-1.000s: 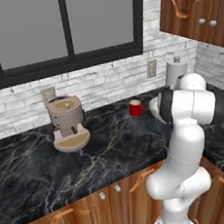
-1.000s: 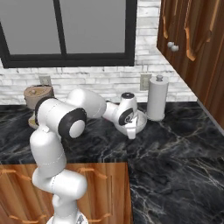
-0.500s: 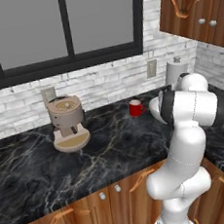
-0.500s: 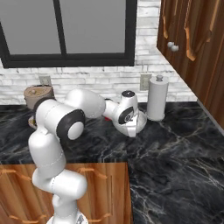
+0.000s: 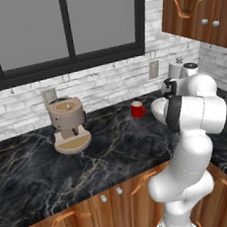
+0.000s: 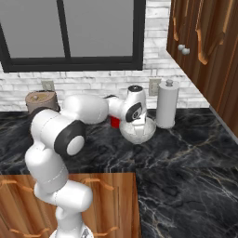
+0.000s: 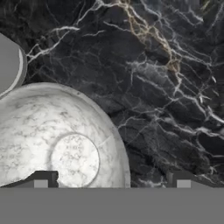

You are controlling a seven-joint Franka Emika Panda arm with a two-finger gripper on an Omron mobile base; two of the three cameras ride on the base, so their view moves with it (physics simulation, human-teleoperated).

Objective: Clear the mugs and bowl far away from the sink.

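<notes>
Straddling the rim of the marble bowl (image 7: 65, 148), the gripper (image 7: 109, 179) has its two fingertips spread wide, one over the bowl's inside and one outside its wall; nothing is pinched between them. In the right base view the gripper (image 6: 138, 124) points down at the bowl (image 6: 139, 132), which sits on the dark marble counter (image 6: 186, 148) just beside the paper towel roll (image 6: 166, 104). Directly beneath the tool, then, the bowl looks set down and let go, so I judge a straight lift clears it. Past the bowl from the roll stands the red mug (image 5: 137, 109), near it, handle toward the arm. Well beyond the mug is the coffee machine (image 5: 68, 124).
</notes>
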